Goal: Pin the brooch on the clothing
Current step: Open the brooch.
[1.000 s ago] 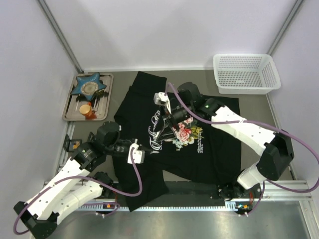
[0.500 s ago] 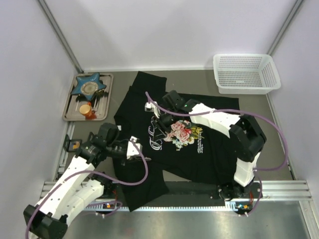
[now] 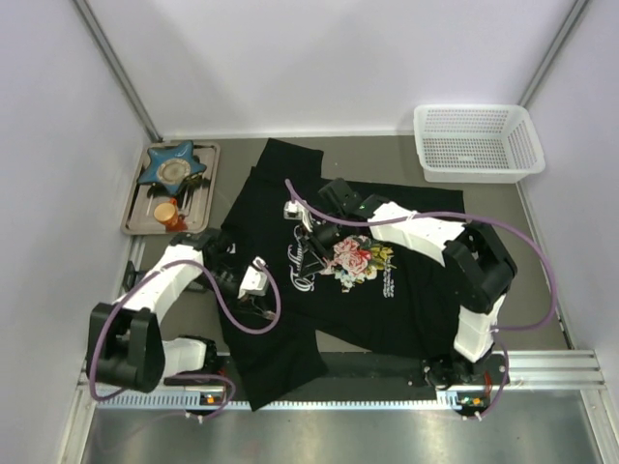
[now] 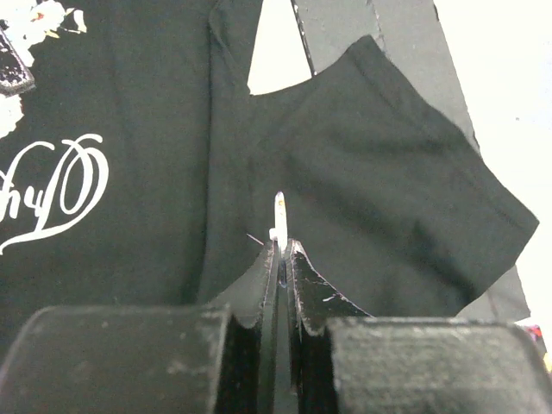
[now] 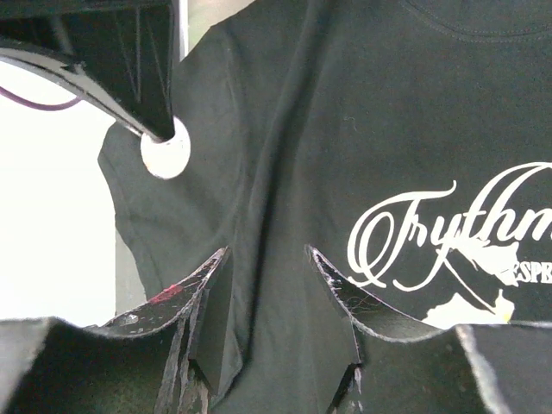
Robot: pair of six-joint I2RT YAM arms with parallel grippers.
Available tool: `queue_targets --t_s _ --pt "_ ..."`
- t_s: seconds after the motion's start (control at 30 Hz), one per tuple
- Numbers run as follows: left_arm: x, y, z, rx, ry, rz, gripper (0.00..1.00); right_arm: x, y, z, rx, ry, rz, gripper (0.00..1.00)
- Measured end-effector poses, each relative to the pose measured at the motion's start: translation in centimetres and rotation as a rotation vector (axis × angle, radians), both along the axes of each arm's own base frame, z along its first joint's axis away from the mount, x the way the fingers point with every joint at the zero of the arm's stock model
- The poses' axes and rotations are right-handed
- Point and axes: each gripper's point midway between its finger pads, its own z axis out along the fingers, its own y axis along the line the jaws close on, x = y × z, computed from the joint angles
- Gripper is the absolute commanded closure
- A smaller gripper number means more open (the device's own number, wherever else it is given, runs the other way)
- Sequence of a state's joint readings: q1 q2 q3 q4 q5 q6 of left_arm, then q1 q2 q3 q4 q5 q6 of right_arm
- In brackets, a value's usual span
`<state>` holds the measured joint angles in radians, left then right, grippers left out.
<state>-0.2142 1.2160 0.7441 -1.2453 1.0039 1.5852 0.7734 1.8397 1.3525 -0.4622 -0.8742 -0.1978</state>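
Observation:
The clothing [image 3: 387,300], a black T-shirt with a rose print and white lettering, lies spread on the table. The brooch [image 5: 166,155], a small pale round disc, is pinched at the tips of my left gripper [image 4: 280,246], which is shut on it. In the left wrist view the brooch [image 4: 279,216] shows edge-on above the clothing [image 4: 388,190]. From above, my left gripper [image 3: 263,307] hangs over the shirt's left part, near a sleeve. My right gripper [image 3: 308,235] sits by the lettering. Its jaws [image 5: 266,250] are open above the clothing [image 5: 345,129].
A white mesh basket [image 3: 476,142] stands at the back right. A metal tray [image 3: 126,220] at the back left carries a blue star-shaped dish [image 3: 172,166] and a small orange piece [image 3: 166,211]. Walls close in on both sides.
My right gripper stayed over the shirt by the lettering. The left arm swung its elbow back and right, its gripper staying over the shirt with the brooch.

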Motion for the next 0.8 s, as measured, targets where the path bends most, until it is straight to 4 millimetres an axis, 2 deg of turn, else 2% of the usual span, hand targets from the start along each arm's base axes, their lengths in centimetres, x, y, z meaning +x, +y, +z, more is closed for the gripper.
queue_targets --t_s 0.13,0.4,0.63,0.8 --pt "1.2 0.3 -0.7 -0.005 -0.012 -0.068 1.0 0.5 -0.4 0.1 0.009 0.02 -0.014 0.62" --pt "5.3 -0.6 -1.9 0.005 0.147 -0.043 1.0 3.0 -2.2 0.3 0.01 0.112 -0.114 0.63" --pt "6.3 -0.8 -2.8 0.045 0.281 0.01 1.0 3.7 -3.5 -0.4 -0.008 0.178 -0.178 0.64" --pt "6.9 -1.2 -2.4 0.021 0.261 0.013 1.0 3.3 -3.9 -1.1 -0.026 0.21 -0.188 0.64"
